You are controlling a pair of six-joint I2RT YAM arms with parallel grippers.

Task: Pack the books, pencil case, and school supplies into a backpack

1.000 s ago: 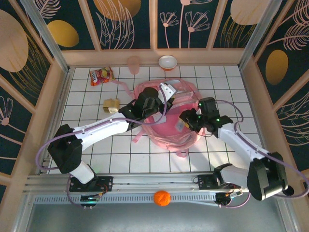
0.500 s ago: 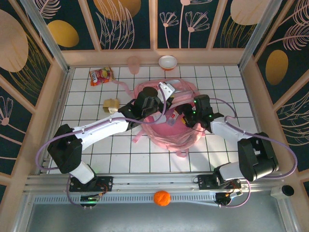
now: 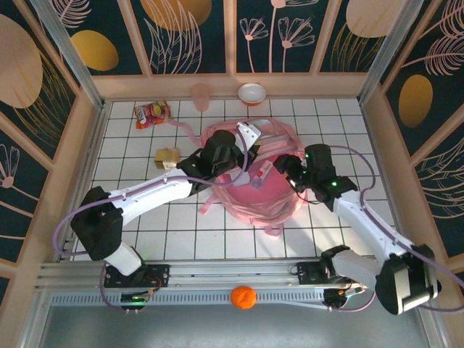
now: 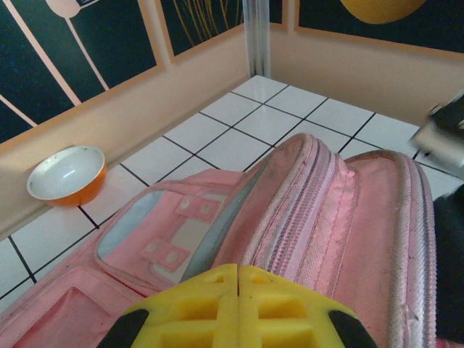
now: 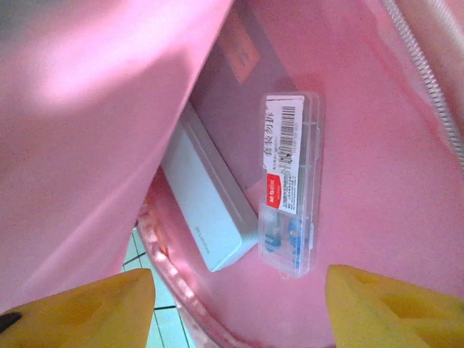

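The right gripper [image 5: 238, 286] hangs over the open mouth of the pink backpack [image 3: 277, 209], coming in from the bag's three o'clock side when seen from above. Its yellow fingers [image 5: 80, 308] are partly open with nothing between them. In its wrist camera the clear oblong case [image 5: 290, 181], with a red-and-white barcode label, lies flat on the pink lining inside the bag. It sits at twelve o'clock from the gap between the fingers, nearer the right one and apart from both. Just beside the case, at its nine o'clock, is a pale grey-blue box [image 5: 203, 199]. Under both lies a flat greyish panel [image 5: 238, 109] with a small pale label, and I can't tell whether that is the book. A fold of pink fabric covers the upper left of that view and hides the box's far end.

The left gripper [image 4: 238, 290] is at the backpack's far edge, near twelve o'clock from above, with its fingers [image 4: 196, 308] pressed together. Its own camera cuts them off at the bottom edge, so I cannot tell whether any fabric is nipped between them. Beyond them run the bag's zipped ridges, and an orange-and-white bowl [image 4: 67, 174] stands on the tiles at ten o'clock from the fingertips.

From above, the tan block [image 3: 167, 157] rests on the white tiles at the backpack's nine o'clock, well apart from both grippers.
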